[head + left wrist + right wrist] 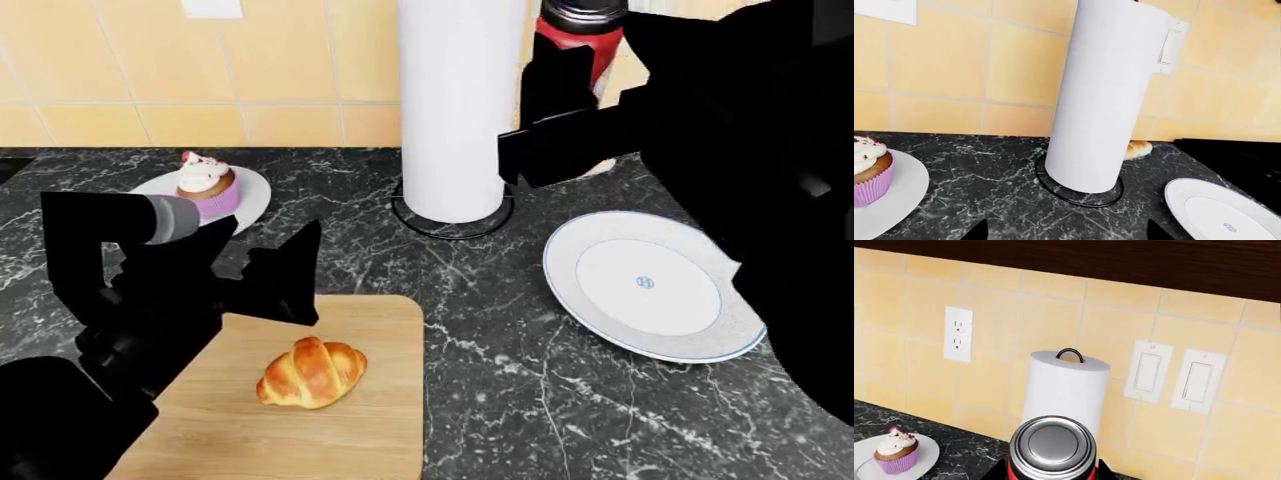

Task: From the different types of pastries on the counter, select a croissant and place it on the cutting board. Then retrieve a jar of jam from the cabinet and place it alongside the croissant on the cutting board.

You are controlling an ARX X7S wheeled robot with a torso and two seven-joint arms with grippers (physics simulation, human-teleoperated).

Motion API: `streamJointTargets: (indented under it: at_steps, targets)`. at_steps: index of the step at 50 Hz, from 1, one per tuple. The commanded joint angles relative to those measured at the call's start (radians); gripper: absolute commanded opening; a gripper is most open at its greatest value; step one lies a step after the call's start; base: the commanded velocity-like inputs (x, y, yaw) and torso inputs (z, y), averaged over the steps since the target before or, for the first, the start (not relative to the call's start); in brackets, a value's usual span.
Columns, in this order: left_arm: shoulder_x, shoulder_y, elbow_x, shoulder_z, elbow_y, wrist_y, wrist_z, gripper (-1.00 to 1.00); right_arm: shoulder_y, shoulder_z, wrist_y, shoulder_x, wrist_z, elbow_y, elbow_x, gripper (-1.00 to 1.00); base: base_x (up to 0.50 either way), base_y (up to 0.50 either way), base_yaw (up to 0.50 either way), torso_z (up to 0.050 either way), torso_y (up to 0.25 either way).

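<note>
Right gripper (567,100) clamped on jar of jam (579,35) | step: carrying to cutting board (380,400) | next: lower beside croissant (311,372), near left

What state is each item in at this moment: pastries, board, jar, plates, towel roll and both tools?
croissant: lying on the cutting board, released.
jar of jam: lid on, held in the air by the right tool.
cupcake: upright on a small white plate.
bread roll: on the counter behind the paper-towel roll, mostly hidden.
large plate: bare.
left tool: open, holding nothing.
</note>
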Motion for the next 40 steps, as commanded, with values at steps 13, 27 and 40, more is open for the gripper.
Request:
streamJointTargets:
  at_steps: [13, 27, 40]
  targets:
    - [-0.046, 0.005, -0.107, -0.078, 0.031, 0.022, -0.033, 1.0, -0.252, 0.025, -0.015, -0.007, -0.133, -0.101, -0.102, -1.0, 0.0, 0.0, 0.0, 0.0, 0.001]
    - [-0.069, -0.011, -0.139, -0.11, 0.023, 0.041, -0.057, 1.0, -0.445, 0.0, -0.021, -0.086, -0.321, -0.151, -0.295, -1.0, 0.0, 0.0, 0.0, 0.001, 0.0]
    - [-0.056, -0.01, -0.083, -0.079, 0.0, 0.051, -0.034, 1.0, -0.609, -0.016, -0.05, -0.109, -0.395, -0.295, -0.335, -1.0, 0.0, 0.0, 0.0, 0.0, 0.001]
